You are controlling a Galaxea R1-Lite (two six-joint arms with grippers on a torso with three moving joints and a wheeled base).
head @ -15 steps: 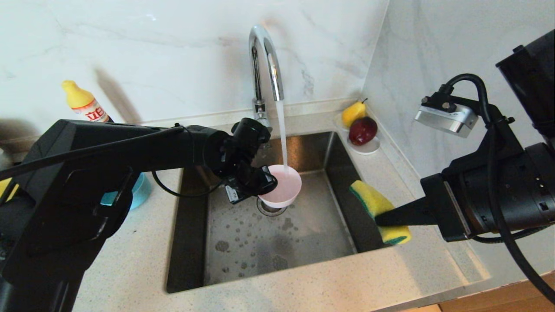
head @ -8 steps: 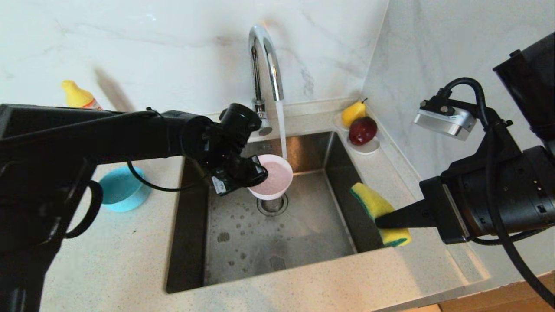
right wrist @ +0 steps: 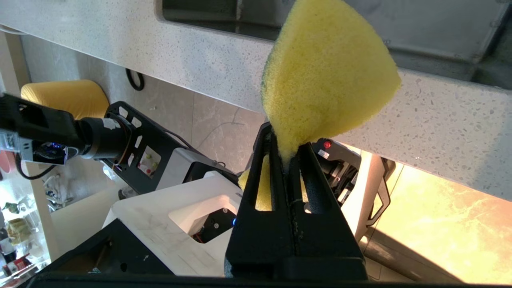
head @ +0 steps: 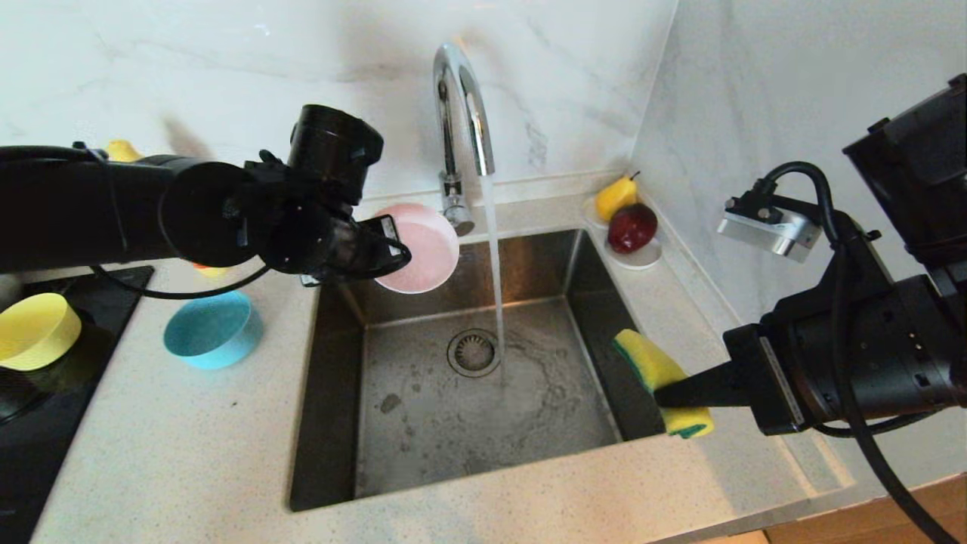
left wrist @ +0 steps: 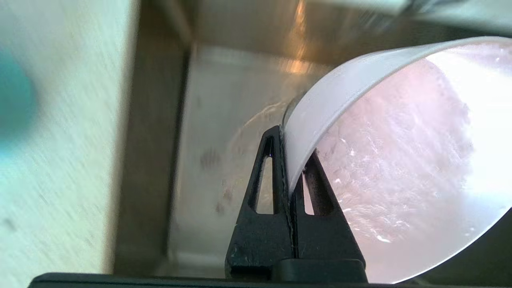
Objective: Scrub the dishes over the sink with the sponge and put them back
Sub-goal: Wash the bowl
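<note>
Your pale pink bowl (head: 419,248) hangs in the air above the back left corner of the sink (head: 483,446), held roughly upright with water still in it. The left hand (head: 393,253) is clenched on its rim: in the left wrist view one finger sits inside the bowl (left wrist: 400,168) and the other outside, pinching the wall between them (left wrist: 289,160). The bowl lies just left of the running stream of water (head: 492,257), apart from it, and the water falls straight past to the sink floor beside the drain strainer (head: 474,352).

Your sponge (head: 661,378) is over the right edge of the sink, its broad yellow end pointing toward the basin and the green layer along its edge. The right hand (head: 668,393) is clenched on the narrow tail, seen plainly in the right wrist view where the fingers squeeze the sponge (right wrist: 324,76) at its base (right wrist: 288,160). Sponge and pink bowl are well apart, with the water stream between them.

On the worktop (head: 204,453) left of the sink you have the light blue bowl (head: 211,329), and further left the yellow bowl (head: 34,331) resting on a dark surface. At the far right corner a small white saucer (head: 638,258) carries a yellow pear (head: 616,196) and a dark red fruit (head: 632,227).
</note>
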